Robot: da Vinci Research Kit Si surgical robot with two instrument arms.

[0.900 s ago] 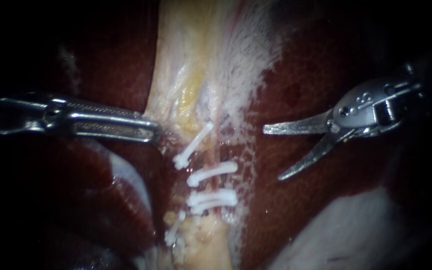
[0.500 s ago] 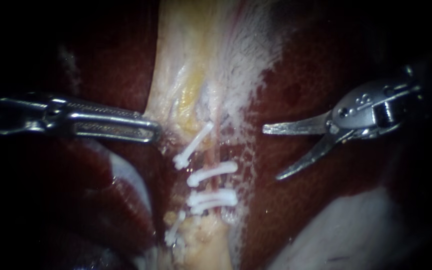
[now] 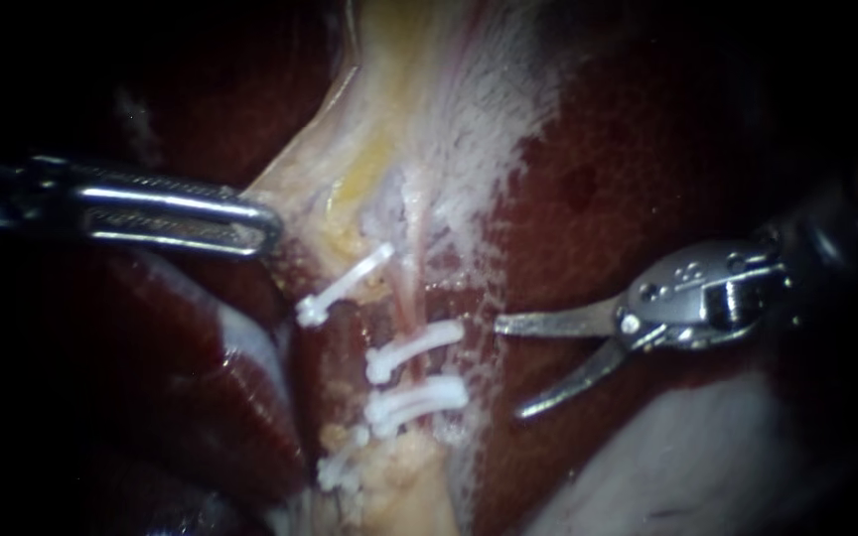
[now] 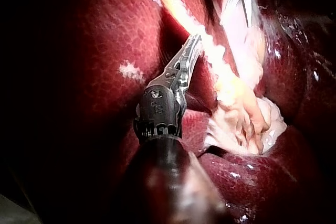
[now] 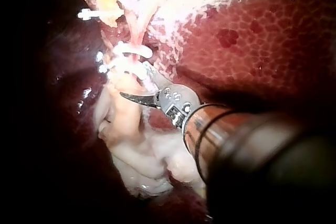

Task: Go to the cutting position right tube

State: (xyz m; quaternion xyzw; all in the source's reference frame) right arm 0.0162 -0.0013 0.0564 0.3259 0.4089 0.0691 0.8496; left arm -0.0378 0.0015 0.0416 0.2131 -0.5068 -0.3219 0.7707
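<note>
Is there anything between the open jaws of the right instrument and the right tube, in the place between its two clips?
Nothing visible does. Only liver surface lies between the right instrument and the right tube. The two clips bound the gap; the left instrument grips pale tissue beyond the tube.

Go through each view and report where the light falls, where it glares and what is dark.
Endoscope view: light pools on the pale tissue and clips; the edges are dark; glare streaks the left tool. Left wrist view: wet glints on the liver, that tool's shaft in shadow. Right wrist view: liver brightly lit beside the open right tool, the opposite side black.
</note>
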